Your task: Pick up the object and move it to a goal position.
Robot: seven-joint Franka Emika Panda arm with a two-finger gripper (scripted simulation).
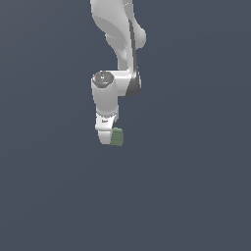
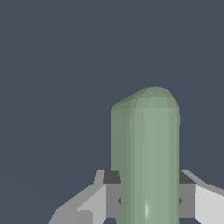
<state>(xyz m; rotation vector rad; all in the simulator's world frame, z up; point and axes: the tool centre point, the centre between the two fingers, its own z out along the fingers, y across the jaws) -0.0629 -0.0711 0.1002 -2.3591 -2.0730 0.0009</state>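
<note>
The object [image 1: 117, 137] is a small muted-green block with rounded edges and faint ridges. In the exterior view it sits at the tip of the white arm, on the exterior view's right of the white gripper [image 1: 109, 138]. In the wrist view the object [image 2: 145, 153] is a tall pale-green rounded shape standing between the two fingers. The dark pads [image 2: 112, 194] press against both its sides, so my gripper [image 2: 145, 199] is shut on it. No goal marker shows in either view.
The white Panda arm [image 1: 117, 49] comes down from the top of the exterior view. Around it there is only a plain dark grey-blue surface [image 1: 196, 186] with no other objects or edges in view.
</note>
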